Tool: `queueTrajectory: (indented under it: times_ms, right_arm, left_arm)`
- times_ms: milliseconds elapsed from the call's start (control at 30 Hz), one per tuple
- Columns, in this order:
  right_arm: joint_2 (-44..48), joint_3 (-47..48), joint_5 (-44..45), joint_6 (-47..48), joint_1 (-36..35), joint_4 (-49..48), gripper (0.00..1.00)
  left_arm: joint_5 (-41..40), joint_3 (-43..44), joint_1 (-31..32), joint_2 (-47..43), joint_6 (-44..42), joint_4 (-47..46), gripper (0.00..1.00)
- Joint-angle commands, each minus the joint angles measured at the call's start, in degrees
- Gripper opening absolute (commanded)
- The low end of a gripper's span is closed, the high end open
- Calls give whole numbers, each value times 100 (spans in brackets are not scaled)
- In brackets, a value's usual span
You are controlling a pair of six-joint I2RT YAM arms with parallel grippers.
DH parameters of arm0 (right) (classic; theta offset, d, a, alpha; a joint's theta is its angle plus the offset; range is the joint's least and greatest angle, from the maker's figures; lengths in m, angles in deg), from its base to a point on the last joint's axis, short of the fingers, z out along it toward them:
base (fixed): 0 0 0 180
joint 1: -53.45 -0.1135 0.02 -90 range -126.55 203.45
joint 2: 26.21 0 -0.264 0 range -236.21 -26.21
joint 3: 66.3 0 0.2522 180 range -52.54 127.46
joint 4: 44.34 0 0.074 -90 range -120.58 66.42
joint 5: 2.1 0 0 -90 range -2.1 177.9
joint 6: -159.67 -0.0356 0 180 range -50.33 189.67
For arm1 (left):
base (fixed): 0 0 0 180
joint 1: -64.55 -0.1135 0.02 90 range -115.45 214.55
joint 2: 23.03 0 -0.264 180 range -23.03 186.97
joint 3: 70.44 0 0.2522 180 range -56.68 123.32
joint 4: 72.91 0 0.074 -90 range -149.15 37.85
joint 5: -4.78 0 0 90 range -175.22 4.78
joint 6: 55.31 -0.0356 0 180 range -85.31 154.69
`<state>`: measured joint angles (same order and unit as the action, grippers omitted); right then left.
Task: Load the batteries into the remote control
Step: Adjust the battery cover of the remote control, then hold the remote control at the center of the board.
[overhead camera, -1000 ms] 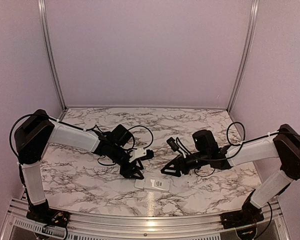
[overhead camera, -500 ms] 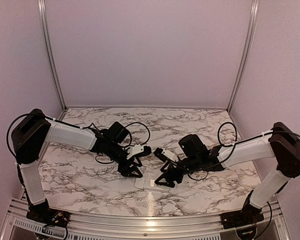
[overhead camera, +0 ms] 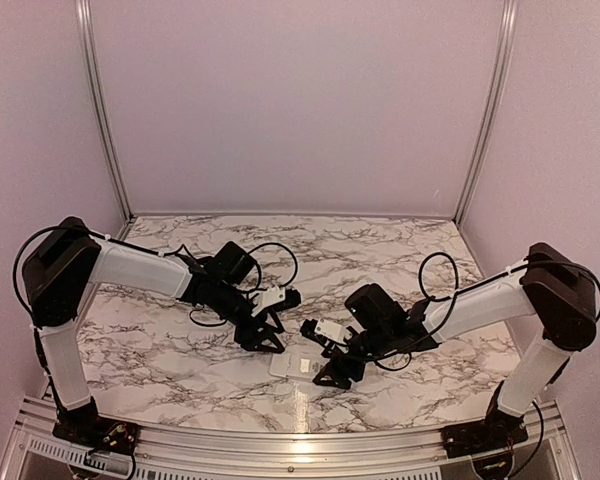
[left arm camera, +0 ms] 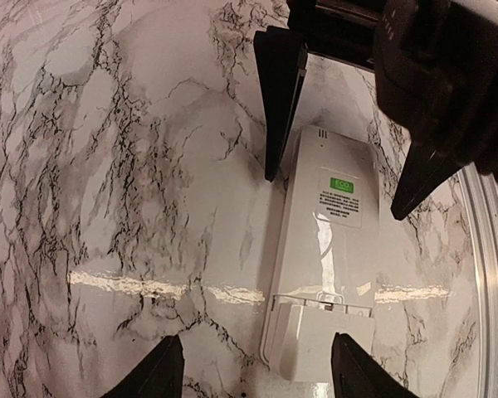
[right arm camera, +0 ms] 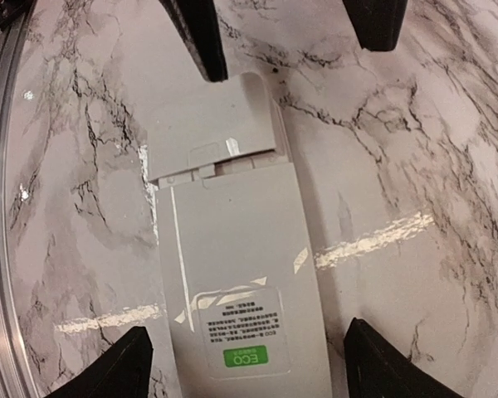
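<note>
Both claws stand wide open at the face-down remote control point(left arm camera: 328, 249).
The left gripper point(left arm camera: 260, 338) hovers by its cover end, the right gripper point(right arm camera: 247, 326) straddles its label end; marble table point(left arm camera: 108, 166) lies all around.

One remote control point(left arm camera: 328, 240), one left tool point(left arm camera: 261, 369), one right tool point(right arm camera: 249, 365)
</note>
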<state>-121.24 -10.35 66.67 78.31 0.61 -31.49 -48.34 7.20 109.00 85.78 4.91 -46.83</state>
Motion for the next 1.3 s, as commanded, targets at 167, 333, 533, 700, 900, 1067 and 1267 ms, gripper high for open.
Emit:
queueTrajectory:
  times_ms: [167,333,533,700,900,1067,1267]
  right_arm:
    - [-176,132,249,243,-69,250,77]
    - [-298,204,272,223,-157,364,75]
    - [-456,321,350,288,-227,418,69]
    - [-522,411,354,414,-227,451,63]
    - [-708,516,213,567,-227,530,50]
    - [-712,532,184,669,-227,520,49]
    - [-753,556,186,744,-229,522,47]
  left_arm:
    - [138,-165,-22,-14,-68,-79,61]
    - [-20,-161,20,51,-146,12,63]
    - [-225,-158,68,158,-254,90,61]
    - [-208,-144,55,195,-325,236,57]
    - [-103,-107,51,283,-308,265,58]
    - [-25,-132,51,284,-296,260,59]
    - [32,-63,37,366,-274,301,54]
